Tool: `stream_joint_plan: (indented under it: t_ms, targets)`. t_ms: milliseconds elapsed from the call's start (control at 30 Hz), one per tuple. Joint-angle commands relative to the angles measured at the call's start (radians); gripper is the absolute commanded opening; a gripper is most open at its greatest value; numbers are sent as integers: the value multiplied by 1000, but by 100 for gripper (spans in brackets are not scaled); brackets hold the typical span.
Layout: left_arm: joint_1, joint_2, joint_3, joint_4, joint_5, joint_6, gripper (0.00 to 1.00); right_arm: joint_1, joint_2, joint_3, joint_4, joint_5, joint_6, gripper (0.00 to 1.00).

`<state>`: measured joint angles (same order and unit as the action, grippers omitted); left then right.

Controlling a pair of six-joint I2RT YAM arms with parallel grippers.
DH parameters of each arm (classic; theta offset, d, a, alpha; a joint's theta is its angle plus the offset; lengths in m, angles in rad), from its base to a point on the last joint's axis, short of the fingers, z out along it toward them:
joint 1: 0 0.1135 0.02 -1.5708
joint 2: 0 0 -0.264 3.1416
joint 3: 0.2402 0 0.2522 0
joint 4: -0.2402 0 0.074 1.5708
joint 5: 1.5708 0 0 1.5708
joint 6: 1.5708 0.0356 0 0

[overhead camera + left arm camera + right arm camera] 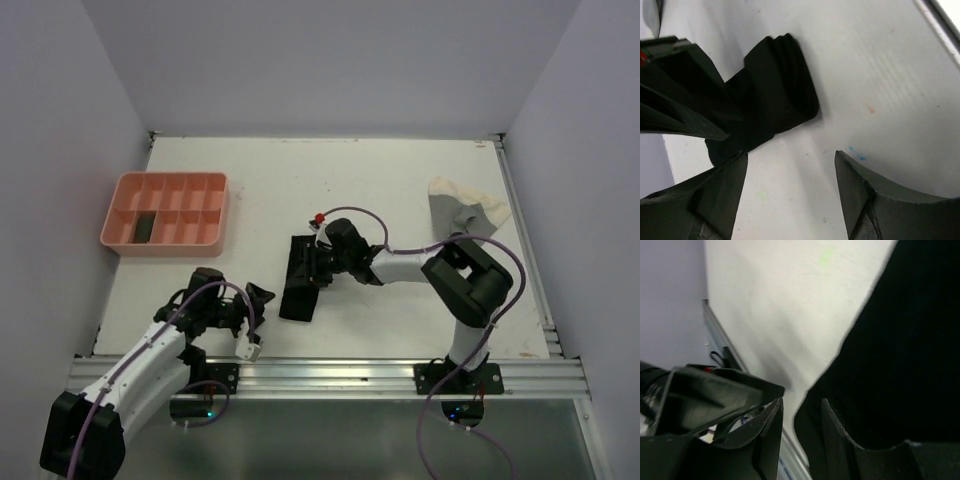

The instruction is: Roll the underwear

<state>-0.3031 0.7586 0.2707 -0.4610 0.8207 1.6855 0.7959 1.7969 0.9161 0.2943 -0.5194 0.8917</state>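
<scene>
A black underwear [299, 280] lies partly folded mid-table, dark and bunched in the left wrist view [775, 95]. My right gripper [312, 268] reaches over its right side. In the right wrist view its jaws [802, 401] stand apart around the cloth's edge [900, 355], and a strip of table shows beside one finger. My left gripper [256, 320] sits open near the front edge, left of the cloth, with only bare table between its fingers [790, 155]. A cream underwear [465, 205] lies crumpled at the back right. A black roll [145, 226] sits in the pink tray.
The pink compartment tray [215, 212] stands at the back left. A metal rail [350, 372] runs along the front edge, close to the left gripper. Walls enclose the table on three sides. A cable loops over the right arm [470, 285].
</scene>
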Motion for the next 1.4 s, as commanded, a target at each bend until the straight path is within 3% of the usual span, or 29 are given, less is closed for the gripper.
stream_joint_plan:
  t_ms: [0,200,333,500,733,900,1033,1100,1133,1367]
  targets:
    - [-47,-12,-68,111,-5,275,74,9,109,-40,-31,12,-37,40]
    - [-119,-1,-163,212,-37,405,74,9,216,-75,57,-10,-14,37]
    - [-175,36,-229,387,-60,419,74,9,239,-88,77,-13,-4,36]
    - [-229,100,-243,478,-72,385,72,6,249,-100,89,-13,3,36]
    - [-258,156,-237,548,-72,307,57,0,268,-120,127,-22,24,35]
    - [-258,110,-197,489,-68,159,39,-7,265,-128,144,-28,30,35]
    - [-260,120,-104,346,-77,18,27,-11,224,-125,144,-34,24,38]
    - [-258,146,-39,273,-75,-27,21,-12,190,-118,138,-28,13,47]
    - [-258,178,20,169,-62,-70,16,-24,103,-99,90,5,-26,56]
    - [-257,277,143,76,-31,-233,1,-78,-105,-57,-107,96,-157,68]
